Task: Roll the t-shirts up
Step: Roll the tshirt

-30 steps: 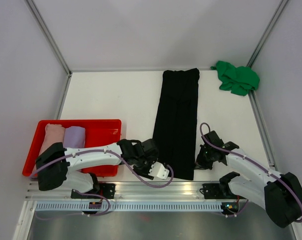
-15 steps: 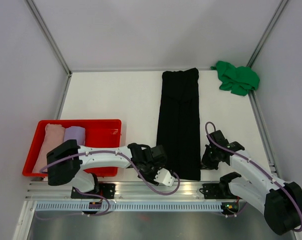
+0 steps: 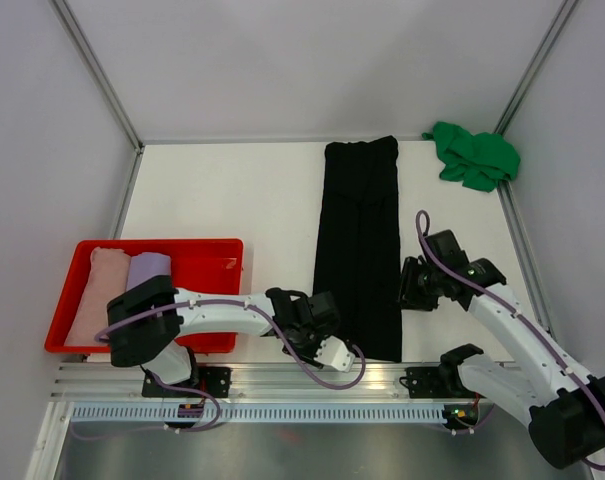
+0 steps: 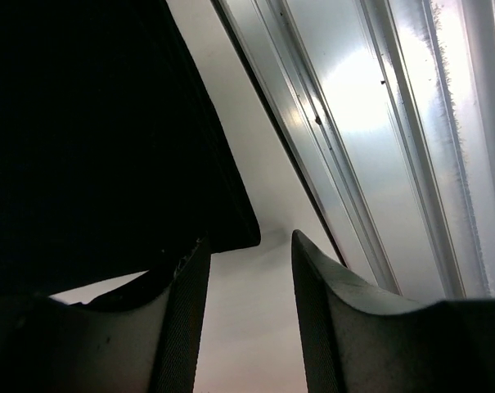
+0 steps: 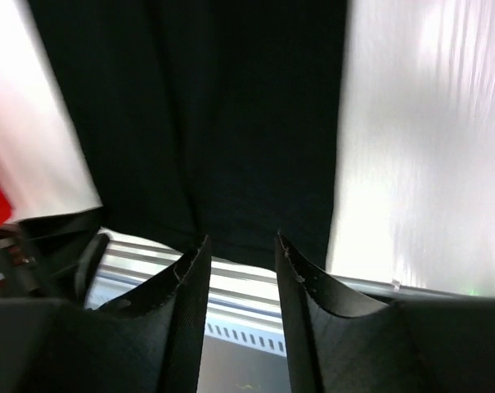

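The white bench [image 3: 232, 200] carries everything, and the largest thing on it is the black t-shirt [image 3: 360, 240]. It lies flat down the middle, folded into one long narrow strip that runs from the far edge to just short of the near rail [image 3: 282, 378]. It looks ready for rolling, but no turn of a roll has been started. At the near left stands the red tray [image 3: 210, 268]. Against its left side lie the pink t-shirt [image 3: 104, 275] and the lavender t-shirt [image 3: 148, 272], side by side as compact bundles, which I take to be finished. The green t-shirt [image 3: 474, 155] sits crumpled in the far right corner, neither spread nor folded. By that reckoning about half the work is done: the black one needs rolling, and the green one needs everything. The left tool [image 4: 249, 246] is low at the near left corner of the black strip. Its fingers [image 4: 182, 311] are parted about halfway, with the cloth corner between them, but it grips nothing. The right tool [image 5: 240, 246] hangs by the strip's right edge, toward the near end. It too is parted about halfway and empty, with the black cloth visible below it.
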